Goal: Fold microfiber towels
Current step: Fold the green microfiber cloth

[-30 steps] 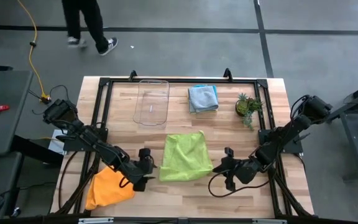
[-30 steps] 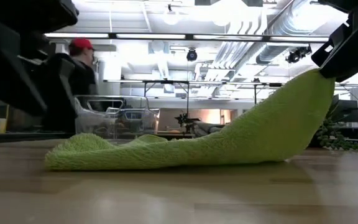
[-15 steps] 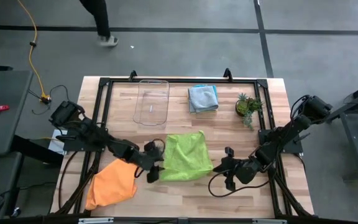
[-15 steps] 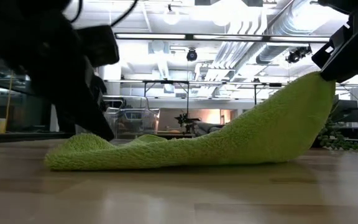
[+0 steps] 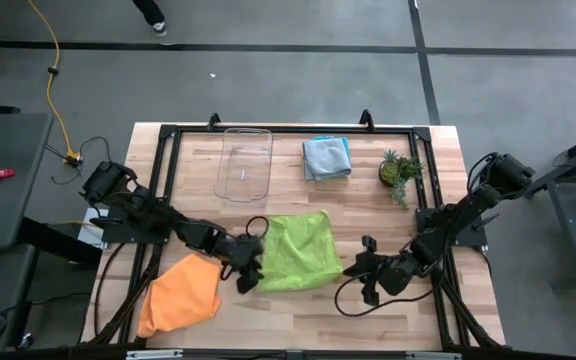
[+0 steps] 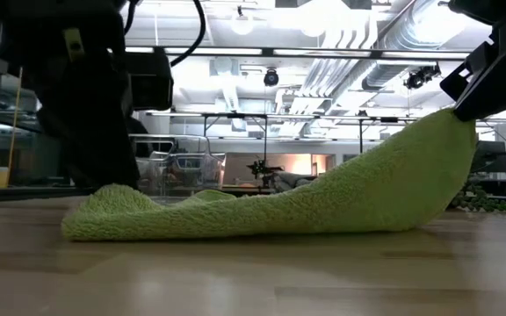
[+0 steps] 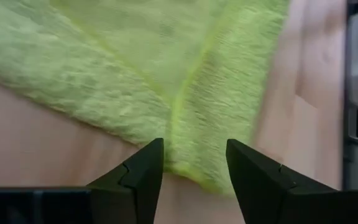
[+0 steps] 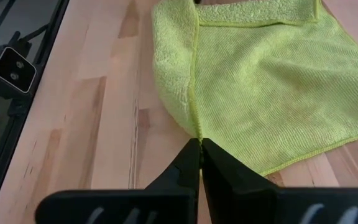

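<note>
The lime green towel (image 5: pixel 298 250) lies spread on the table's middle, with its near right corner raised. My right gripper (image 5: pixel 349 268) is shut on that corner. My left gripper (image 5: pixel 253 272) is open at the towel's near left corner (image 7: pixel 191 174). Its two fingers stand on either side of that corner, and I cannot tell whether they touch it. An orange towel (image 5: pixel 178 295) lies crumpled at the near left. A blue-grey towel (image 5: pixel 326 158) lies folded at the far middle. The other towels are in view. My right gripper pinches the lime towel's near right corner (image 8: pixel 196 127) between its two shut fingers. The fingers come slanting down from the table's right. The corner is lifted (image 6: pixel 451 118), and the cloth slopes down from it to the rest of the towel (image 6: pixel 191 215), which lies on the table.
A clear plastic tray (image 5: pixel 243 163) stands at the far middle-left. A small potted plant (image 5: pixel 400 170) stands at the far right. A black frame (image 5: pixel 163 180) runs along the table's edges. Bare wood lies along the near edge between the two arms.
My left gripper has gone from beside the orange towel toward the table's right, to the lime towel's near left corner. My right gripper has held the raised corner still.
</note>
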Motion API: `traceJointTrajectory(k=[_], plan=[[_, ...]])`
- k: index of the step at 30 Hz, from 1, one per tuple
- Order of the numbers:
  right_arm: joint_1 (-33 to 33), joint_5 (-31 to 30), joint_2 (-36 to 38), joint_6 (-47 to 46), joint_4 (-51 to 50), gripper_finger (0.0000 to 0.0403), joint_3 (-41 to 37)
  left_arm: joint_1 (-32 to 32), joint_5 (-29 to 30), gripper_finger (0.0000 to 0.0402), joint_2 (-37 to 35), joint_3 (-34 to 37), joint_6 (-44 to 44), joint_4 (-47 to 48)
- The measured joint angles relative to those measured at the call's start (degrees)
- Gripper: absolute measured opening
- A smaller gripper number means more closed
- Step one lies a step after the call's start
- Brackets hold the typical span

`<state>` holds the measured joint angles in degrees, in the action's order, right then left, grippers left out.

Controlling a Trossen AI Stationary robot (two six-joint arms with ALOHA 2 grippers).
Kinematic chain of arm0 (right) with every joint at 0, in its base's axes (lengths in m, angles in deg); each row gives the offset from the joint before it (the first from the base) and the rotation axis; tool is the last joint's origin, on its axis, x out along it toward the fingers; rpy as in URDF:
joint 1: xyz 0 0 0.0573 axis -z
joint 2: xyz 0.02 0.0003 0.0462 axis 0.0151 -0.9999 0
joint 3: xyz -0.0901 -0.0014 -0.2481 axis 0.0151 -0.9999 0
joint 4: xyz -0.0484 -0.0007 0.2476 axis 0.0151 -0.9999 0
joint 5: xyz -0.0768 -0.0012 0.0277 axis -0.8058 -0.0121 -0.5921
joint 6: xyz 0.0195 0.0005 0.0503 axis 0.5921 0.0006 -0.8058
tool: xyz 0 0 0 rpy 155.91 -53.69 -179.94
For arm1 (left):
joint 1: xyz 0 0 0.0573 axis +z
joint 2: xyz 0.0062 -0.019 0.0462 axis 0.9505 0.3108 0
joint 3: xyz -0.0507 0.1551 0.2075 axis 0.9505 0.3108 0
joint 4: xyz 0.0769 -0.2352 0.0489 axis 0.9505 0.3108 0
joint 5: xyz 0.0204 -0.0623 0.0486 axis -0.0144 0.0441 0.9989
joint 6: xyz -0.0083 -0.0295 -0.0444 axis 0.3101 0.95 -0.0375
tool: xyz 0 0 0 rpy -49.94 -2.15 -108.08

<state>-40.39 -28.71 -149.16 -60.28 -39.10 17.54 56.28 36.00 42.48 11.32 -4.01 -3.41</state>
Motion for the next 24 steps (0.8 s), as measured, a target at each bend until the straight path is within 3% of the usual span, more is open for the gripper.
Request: traceJointTrajectory(k=[6,19,24], plan=[[0.02,0.49,0.0,-0.37,-0.11,0.0,-0.02,-0.02,-8.2,0.0163,-0.05,0.0,2.77,-1.95],[0.02,0.52,0.01,-0.08,-0.09,0.0,-0.02,-0.99,-7.76,0.0163,-0.44,0.0,1.85,-4.03],[0.02,0.51,0.0,-0.03,-0.09,0.0,-0.02,-1.09,-4.26,0.0162,-0.44,0.0,1.33,-3.99]])
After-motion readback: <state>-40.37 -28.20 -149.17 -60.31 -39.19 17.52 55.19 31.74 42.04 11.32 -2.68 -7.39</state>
